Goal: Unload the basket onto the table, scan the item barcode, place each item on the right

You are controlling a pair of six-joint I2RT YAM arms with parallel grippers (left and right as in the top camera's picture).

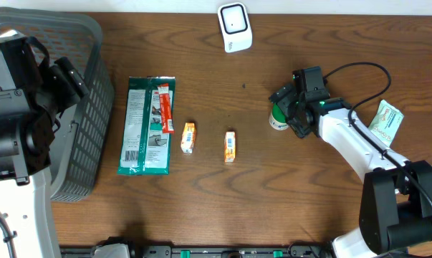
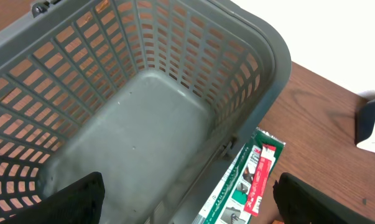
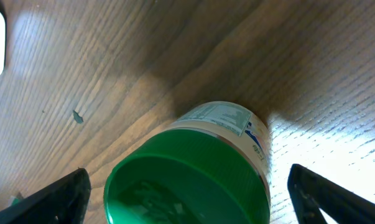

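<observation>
Jaws wide both sides: right jaws straddle jar [image 3: 193,168], gaps either side; left jaws over basket [image 2: 143,43].

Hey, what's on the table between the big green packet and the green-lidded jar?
An orange box nearer the green packet and a second orange box nearer the jar, apart from each other, seen in the overhead view.

The overhead camera looks straight down on the whole counter [image 1: 223,208], while the left wrist view peers closely into the grey basket [image 2: 143,124] and green packet [image 2: 240,183] at left and the right wrist view sits tight above the green-lidded jar [image 3: 193,180] at right, all shared with overhead.
</observation>
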